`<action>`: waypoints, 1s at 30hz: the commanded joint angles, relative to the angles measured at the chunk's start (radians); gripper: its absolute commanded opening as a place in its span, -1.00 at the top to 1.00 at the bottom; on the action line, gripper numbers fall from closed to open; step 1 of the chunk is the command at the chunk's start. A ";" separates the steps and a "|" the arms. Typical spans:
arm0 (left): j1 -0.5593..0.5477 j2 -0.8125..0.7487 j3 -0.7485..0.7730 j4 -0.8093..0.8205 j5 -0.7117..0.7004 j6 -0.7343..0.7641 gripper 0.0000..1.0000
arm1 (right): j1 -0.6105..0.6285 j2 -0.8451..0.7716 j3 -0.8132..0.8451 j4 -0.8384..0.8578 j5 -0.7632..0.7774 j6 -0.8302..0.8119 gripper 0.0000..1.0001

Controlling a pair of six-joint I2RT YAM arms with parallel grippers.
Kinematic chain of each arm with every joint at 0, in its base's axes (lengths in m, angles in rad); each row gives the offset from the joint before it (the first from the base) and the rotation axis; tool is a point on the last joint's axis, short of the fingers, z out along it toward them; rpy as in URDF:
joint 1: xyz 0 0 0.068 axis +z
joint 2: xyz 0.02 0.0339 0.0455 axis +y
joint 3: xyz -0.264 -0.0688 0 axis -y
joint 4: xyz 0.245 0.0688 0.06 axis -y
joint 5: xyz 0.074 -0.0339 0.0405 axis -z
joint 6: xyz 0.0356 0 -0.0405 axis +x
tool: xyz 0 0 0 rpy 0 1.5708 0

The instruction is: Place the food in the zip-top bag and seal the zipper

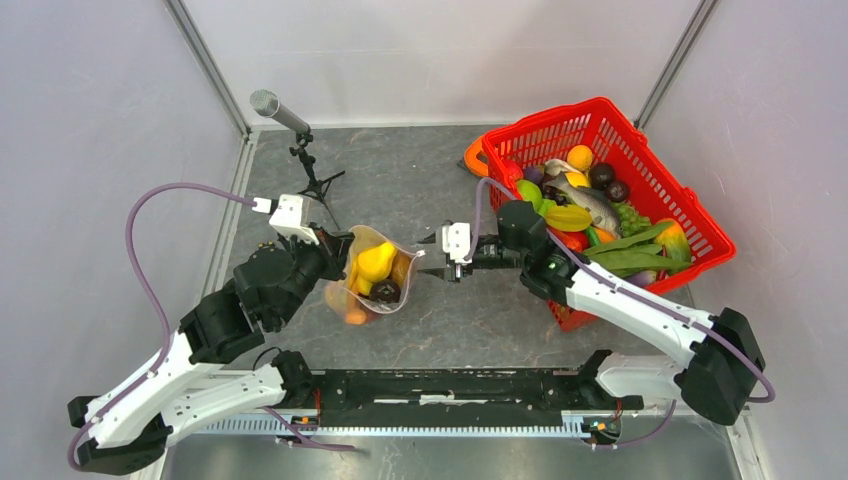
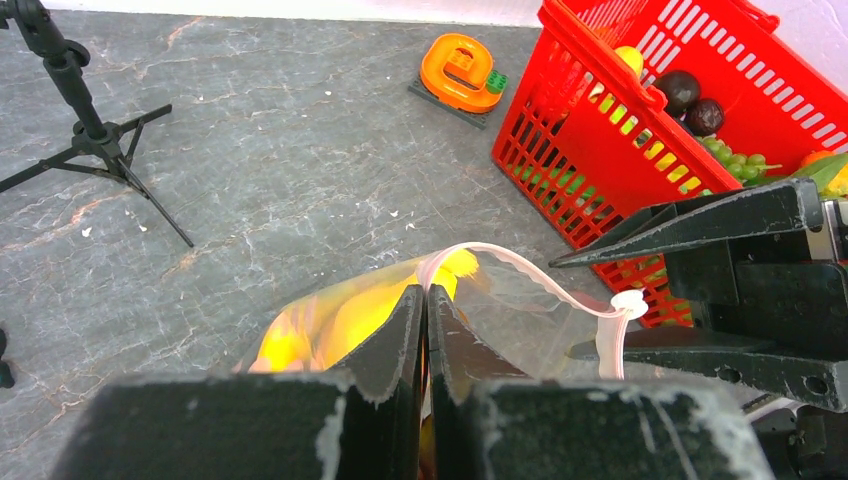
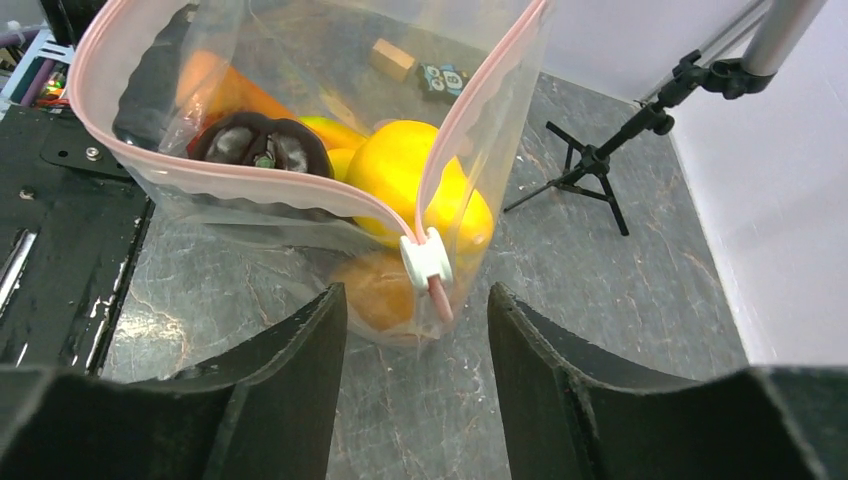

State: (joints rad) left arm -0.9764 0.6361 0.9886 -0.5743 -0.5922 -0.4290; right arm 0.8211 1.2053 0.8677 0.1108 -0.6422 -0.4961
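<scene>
The left gripper (image 2: 425, 308) has jaws clamped on the zip-top bag (image 2: 520, 296). The right gripper (image 3: 415, 300) has jaws apart, facing the zipper (image 3: 230, 175).

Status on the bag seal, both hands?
Left hand shut on zip-top bag rim. Right hand open, facing white slider. Food inside, zipper unsealed. Nothing between right hand and slider.
</scene>
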 commanded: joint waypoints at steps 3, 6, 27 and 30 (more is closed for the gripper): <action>0.005 -0.010 0.010 0.070 -0.004 0.013 0.81 | -0.010 0.013 0.039 0.101 -0.100 0.011 0.07; 0.004 -0.012 0.018 0.068 -0.001 0.016 0.81 | -0.013 0.018 0.030 0.083 -0.097 0.009 0.17; 0.004 -0.014 0.023 0.067 -0.002 0.010 0.80 | -0.016 -0.051 -0.077 0.203 -0.039 0.094 1.00; 0.004 -0.009 0.029 0.064 0.003 0.014 0.80 | -0.016 -0.070 -0.079 0.222 0.008 0.131 1.00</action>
State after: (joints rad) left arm -0.9764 0.6220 0.9882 -0.5739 -0.5915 -0.4286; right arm 0.8093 1.1793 0.7910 0.2764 -0.6914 -0.4122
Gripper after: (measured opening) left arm 0.098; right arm 0.010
